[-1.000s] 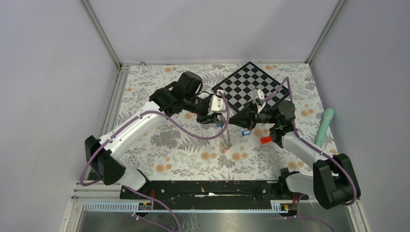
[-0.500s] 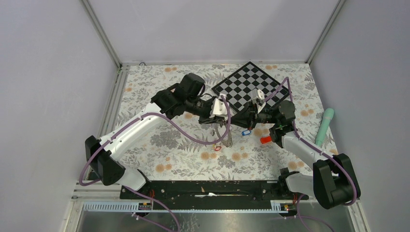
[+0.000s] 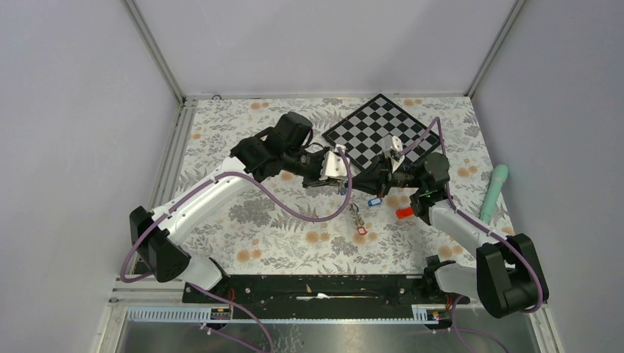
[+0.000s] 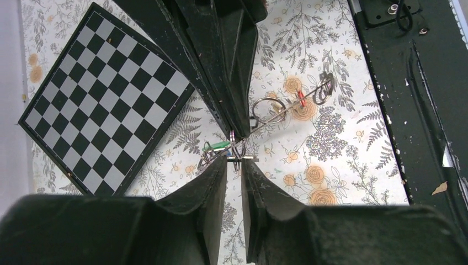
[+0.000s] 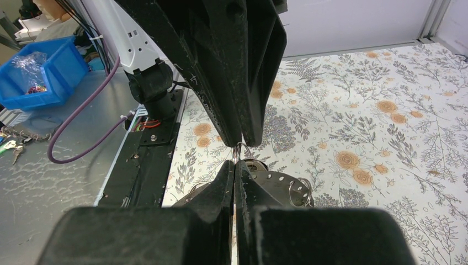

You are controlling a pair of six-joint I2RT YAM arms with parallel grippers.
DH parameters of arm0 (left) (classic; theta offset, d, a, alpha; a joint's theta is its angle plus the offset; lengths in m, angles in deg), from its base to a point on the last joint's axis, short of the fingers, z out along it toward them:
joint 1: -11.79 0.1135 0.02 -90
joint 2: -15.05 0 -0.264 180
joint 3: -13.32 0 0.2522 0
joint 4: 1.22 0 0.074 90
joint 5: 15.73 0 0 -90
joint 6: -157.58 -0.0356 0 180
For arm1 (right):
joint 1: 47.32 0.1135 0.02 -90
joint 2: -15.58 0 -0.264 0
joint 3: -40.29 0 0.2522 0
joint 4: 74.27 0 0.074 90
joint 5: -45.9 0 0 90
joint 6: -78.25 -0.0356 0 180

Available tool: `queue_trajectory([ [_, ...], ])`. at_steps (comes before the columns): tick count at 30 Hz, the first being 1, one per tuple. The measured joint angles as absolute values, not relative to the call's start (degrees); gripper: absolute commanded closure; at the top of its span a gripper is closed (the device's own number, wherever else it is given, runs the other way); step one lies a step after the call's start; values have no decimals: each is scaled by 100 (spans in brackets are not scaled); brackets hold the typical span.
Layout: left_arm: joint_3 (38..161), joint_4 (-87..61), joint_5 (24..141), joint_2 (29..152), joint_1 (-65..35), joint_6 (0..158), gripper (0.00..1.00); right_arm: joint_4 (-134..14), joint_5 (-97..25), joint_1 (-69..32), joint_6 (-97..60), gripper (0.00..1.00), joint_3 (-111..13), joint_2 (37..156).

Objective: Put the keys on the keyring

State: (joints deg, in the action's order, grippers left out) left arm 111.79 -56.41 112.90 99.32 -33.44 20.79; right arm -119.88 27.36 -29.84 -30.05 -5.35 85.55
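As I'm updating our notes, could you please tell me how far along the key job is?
Done, apparently: a red-tagged metal key dangles from the thin wire keyring. In hand: the right hand pinches that ring; the left hand flanks it, grip unclear. Left: the blue-tagged key lies on the floral table.

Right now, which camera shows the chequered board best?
The left wrist view: the chequered board fills its left side, nearly whole and close. The top external view shows the board small, its near corner hidden by the right arm. The right wrist view misses it.
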Motion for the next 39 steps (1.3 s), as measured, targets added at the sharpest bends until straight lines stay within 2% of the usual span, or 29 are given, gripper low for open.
queue_trajectory([
  [9, 11104, -5643, 11172, 9932, -3344, 2077, 77, -11988, 2736, -2987, -3005, 100, -540, 8555],
  [13, 11091, -5645, 11157, 9945, -3344, 2077, 80, -11988, 2736, -2987, -3005, 100, -544, 8555],
  [16, 11091, -5645, 11159, 9954, -3344, 2081, 85, -11988, 2736, -2987, -3005, 100, -544, 8555],
  [20, 11091, -5647, 11172, 9956, -3344, 2090, 100, -11969, 2725, -2989, -3005, 100, -544, 8555],
  [31, 10894, -5405, 11058, 9954, -3366, 2112, 100, -11591, 2422, -3013, -3053, 100, -575, 8553],
  [39, 10706, -5033, 10252, 9939, -3619, 2285, 100, -11254, 2081, -3026, -3180, 100, -631, 8571],
])
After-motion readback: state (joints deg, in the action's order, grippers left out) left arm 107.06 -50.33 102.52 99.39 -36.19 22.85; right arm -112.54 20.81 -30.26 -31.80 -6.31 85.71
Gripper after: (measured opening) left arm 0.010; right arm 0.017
